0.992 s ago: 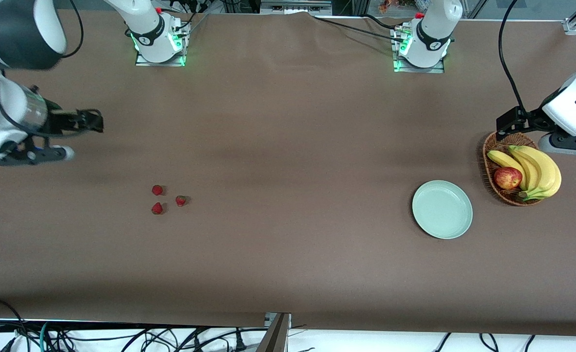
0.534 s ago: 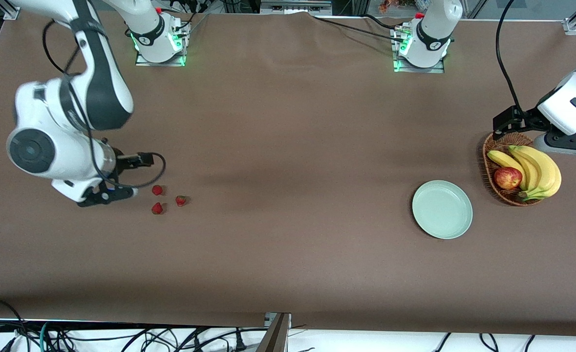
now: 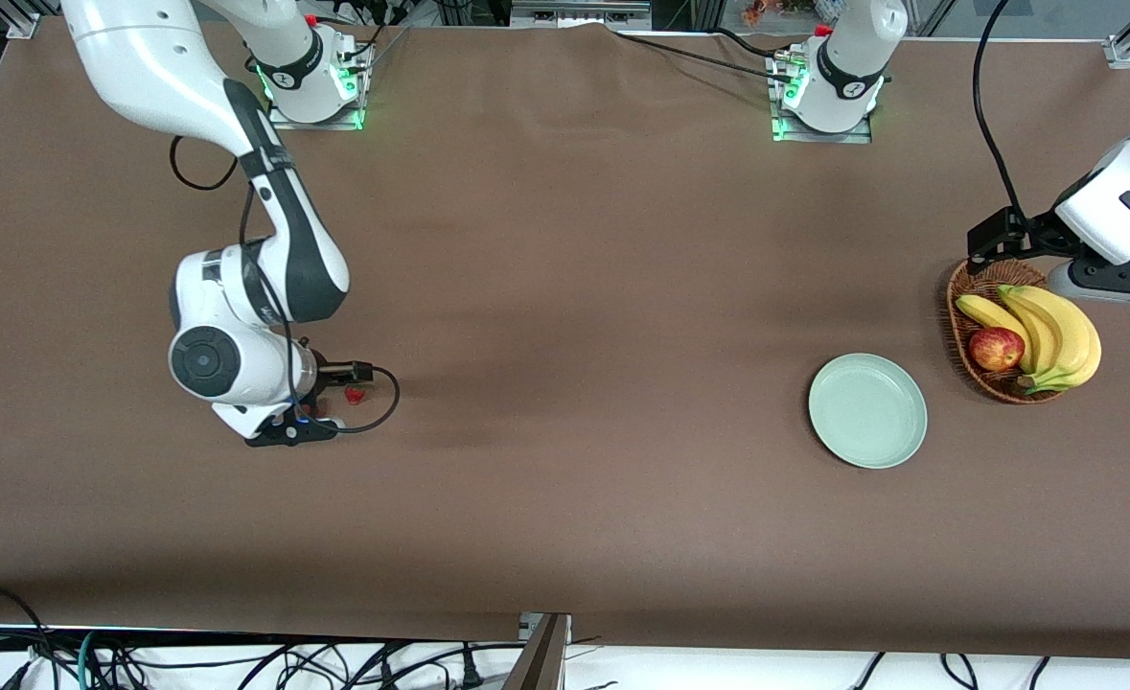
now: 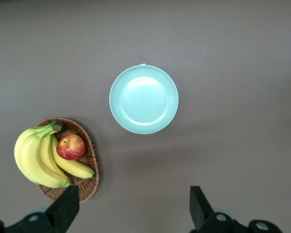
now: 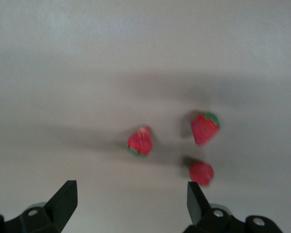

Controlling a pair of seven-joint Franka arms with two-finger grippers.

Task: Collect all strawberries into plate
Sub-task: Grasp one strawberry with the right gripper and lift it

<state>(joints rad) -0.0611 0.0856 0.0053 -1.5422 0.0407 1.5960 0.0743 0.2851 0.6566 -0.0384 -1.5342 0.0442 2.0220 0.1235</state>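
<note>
- Over the strawberries (image 5: 199, 145), at the right arm's end of the table, the right gripper (image 5: 128, 206) hovers with fingers spread, grasping nothing.
- Berries sit close together; closing on one could knock a neighbour rolling.
- Plate (image 3: 867, 410) lies empty, well apart, beside the basket (image 3: 969, 359).
- Left gripper (image 4: 131, 208) waits above the basket, fingers released.

Two white Franka arms with black joint bands

Right arm (image 3: 258, 287) has glossy white shells, a round dark-grey joint cap and a looping black cable; left arm (image 3: 1116, 206) is white with black brackets; both bases (image 3: 311, 86) glow green
</note>
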